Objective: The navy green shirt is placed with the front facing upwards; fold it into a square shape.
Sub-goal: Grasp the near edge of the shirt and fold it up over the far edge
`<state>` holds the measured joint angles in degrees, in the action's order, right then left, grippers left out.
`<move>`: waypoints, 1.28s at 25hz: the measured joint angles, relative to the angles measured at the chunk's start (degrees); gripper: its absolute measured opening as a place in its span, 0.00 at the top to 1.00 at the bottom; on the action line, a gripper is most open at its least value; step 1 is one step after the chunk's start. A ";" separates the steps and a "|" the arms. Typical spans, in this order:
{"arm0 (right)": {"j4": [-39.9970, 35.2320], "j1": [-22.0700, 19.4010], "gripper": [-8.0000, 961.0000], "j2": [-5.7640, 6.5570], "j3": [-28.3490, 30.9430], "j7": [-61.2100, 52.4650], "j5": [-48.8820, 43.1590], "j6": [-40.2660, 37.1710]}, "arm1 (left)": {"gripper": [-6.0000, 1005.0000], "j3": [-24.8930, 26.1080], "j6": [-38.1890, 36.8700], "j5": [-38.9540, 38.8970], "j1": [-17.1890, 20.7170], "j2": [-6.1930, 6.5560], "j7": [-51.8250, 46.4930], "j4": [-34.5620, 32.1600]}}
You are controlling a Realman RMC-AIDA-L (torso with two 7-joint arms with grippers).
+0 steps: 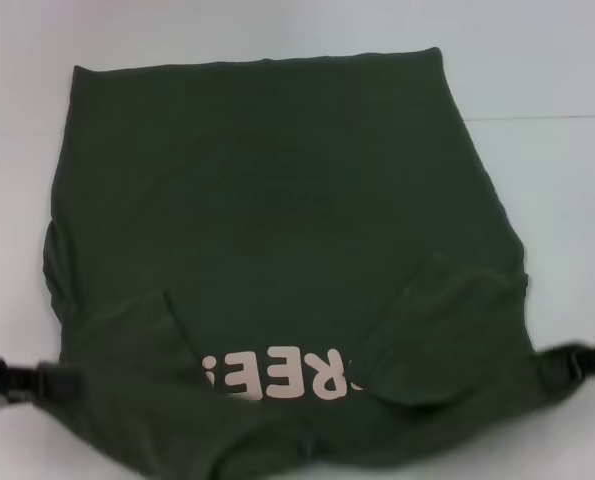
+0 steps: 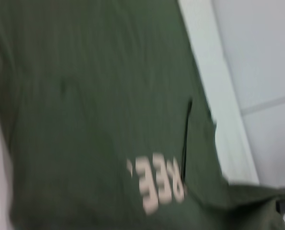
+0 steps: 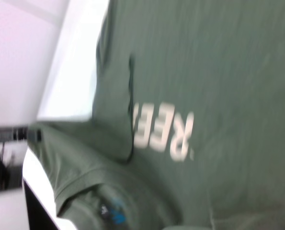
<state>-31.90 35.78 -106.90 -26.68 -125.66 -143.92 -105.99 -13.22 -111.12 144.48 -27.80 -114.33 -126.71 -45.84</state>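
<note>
The navy green shirt (image 1: 277,220) lies spread on the white table (image 1: 557,190), hem at the far side. Both sleeves are folded in over the front, partly covering the pale lettering (image 1: 277,378). My left gripper (image 1: 39,385) is at the near left corner of the shirt and my right gripper (image 1: 577,362) at the near right corner. Each is shut on the cloth, which is stretched between them. The left wrist view shows the shirt (image 2: 94,110) and the right gripper (image 2: 283,206) far off. The right wrist view shows the collar's blue print (image 3: 114,211) and the left gripper (image 3: 17,135).
The table's seam line (image 1: 547,118) runs across at the far right. White tabletop shows on both sides of the shirt and beyond its hem. A dark gap at the table's near edge (image 3: 37,211) shows in the right wrist view.
</note>
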 joint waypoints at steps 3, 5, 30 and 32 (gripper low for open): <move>0.00 0.41 0.97 0.10 4.03 -0.09 0.29 2.37 | 0.87 0.27 2.45 -2.73 -0.27 0.05 0.01 0.63; 0.08 0.48 0.97 0.11 5.68 -0.31 1.89 4.28 | 0.87 0.31 4.15 -4.76 -0.51 0.09 0.18 1.44; 2.27 -0.79 0.97 -6.40 6.61 6.82 27.18 25.66 | 0.86 0.11 26.85 -25.71 -1.79 -3.53 12.86 11.20; 2.28 -0.81 0.97 -7.04 6.55 7.86 27.93 27.15 | 0.86 0.17 28.88 -26.20 -2.19 -4.25 13.94 11.24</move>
<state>-29.62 34.98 -113.94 -20.13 -117.80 -115.99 -78.84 -13.05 -82.24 118.28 -29.99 -118.59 -112.77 -34.60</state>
